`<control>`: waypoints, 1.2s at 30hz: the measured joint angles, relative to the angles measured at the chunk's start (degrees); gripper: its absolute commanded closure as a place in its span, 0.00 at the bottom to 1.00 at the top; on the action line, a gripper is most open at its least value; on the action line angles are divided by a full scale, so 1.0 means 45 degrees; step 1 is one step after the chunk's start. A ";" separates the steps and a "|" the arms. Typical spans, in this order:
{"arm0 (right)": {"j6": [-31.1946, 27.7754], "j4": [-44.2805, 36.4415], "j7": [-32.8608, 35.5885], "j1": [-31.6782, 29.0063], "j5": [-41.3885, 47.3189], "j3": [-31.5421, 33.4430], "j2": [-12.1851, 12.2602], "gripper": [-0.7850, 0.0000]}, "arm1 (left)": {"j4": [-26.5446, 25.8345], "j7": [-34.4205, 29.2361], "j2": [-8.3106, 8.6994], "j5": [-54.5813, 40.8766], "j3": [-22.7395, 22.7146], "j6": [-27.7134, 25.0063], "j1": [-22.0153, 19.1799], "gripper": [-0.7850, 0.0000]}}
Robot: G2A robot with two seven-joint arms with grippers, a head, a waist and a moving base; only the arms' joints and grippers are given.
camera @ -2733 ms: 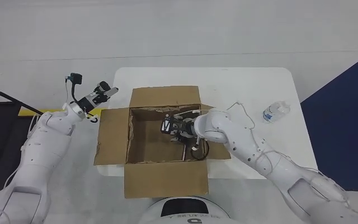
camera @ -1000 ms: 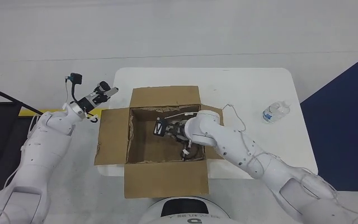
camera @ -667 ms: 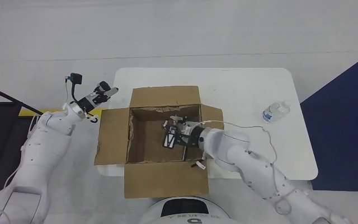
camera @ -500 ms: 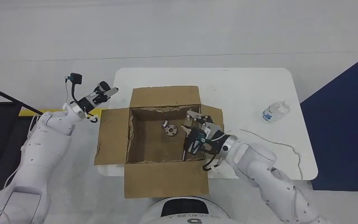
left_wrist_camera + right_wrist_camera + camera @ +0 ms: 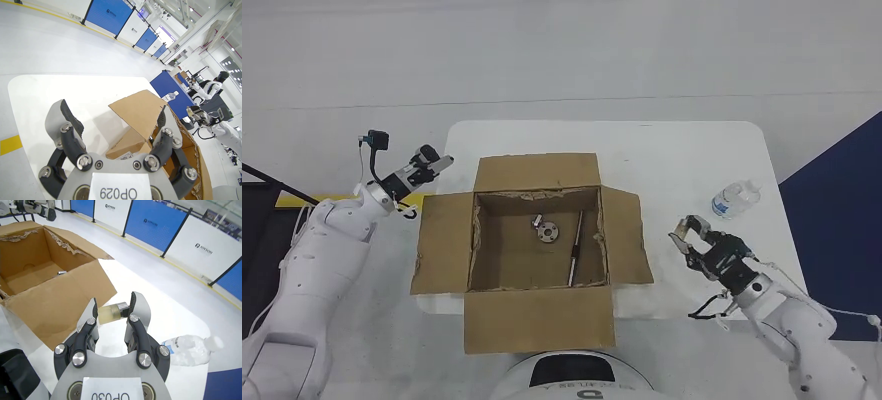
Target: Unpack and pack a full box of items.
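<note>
A small cylinder (image 5: 111, 313), with a pale translucent body and a metal end, lies crosswise between the fingers of the right gripper (image 5: 113, 306), which are closed on its two ends. That gripper holds it above the white table (image 5: 682, 150), to the right of the cardboard box (image 5: 538, 318) and near a water bottle (image 5: 735, 198) lying on its side. The box stands on the left side of the table with its flaps folded out. Inside lie a round metal part (image 5: 545, 230) and a thin dark rod (image 5: 575, 250), possibly a pen. The left gripper (image 5: 113, 111) hangs by the box's far left corner, fingers spread wide and empty.
</note>
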 measured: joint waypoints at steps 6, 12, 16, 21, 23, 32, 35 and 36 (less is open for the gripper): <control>-0.0951 0.2106 0.1526 0.1700 0.1080 -0.0682 -0.0021 1.00 | 0.0000 0.0000 0.0000 0.0000 0.0000 0.0000 0.0000 0.00; -0.0343 0.3573 0.3451 0.3108 0.2005 -0.1345 -0.0134 1.00 | 0.0000 0.0000 0.0000 0.0000 0.0000 0.0000 0.0000 0.00; 0.0074 0.4085 0.3861 0.3554 0.2191 -0.1684 -0.0208 1.00 | 0.0000 0.0000 0.0000 0.0000 0.0000 0.0000 0.0000 0.00; 0.0680 0.4537 0.4325 0.3904 0.2373 -0.1842 -0.0276 1.00 | 0.0000 0.0000 0.0000 0.0000 0.0000 0.0000 0.0000 0.00; 0.0874 0.4616 0.4534 0.3990 0.2385 -0.1913 -0.0298 1.00 | 0.0000 0.0000 0.0000 0.0000 0.0000 0.0000 0.0000 0.00; 0.1204 0.4931 0.5154 0.4449 0.2476 -0.2238 -0.0385 0.95 | 0.0000 0.0000 0.0000 0.0000 0.0000 0.0000 0.0000 0.00; 0.1271 0.5098 0.5477 0.4659 0.2545 -0.2307 -0.0406 0.94 | 0.0000 0.0000 0.0000 0.0000 0.0000 0.0000 0.0000 0.00; 0.1313 0.5168 0.5590 0.4746 0.2567 -0.2332 -0.0415 0.93 | 0.0000 0.0000 0.0000 0.0000 0.0000 0.0000 0.0000 0.00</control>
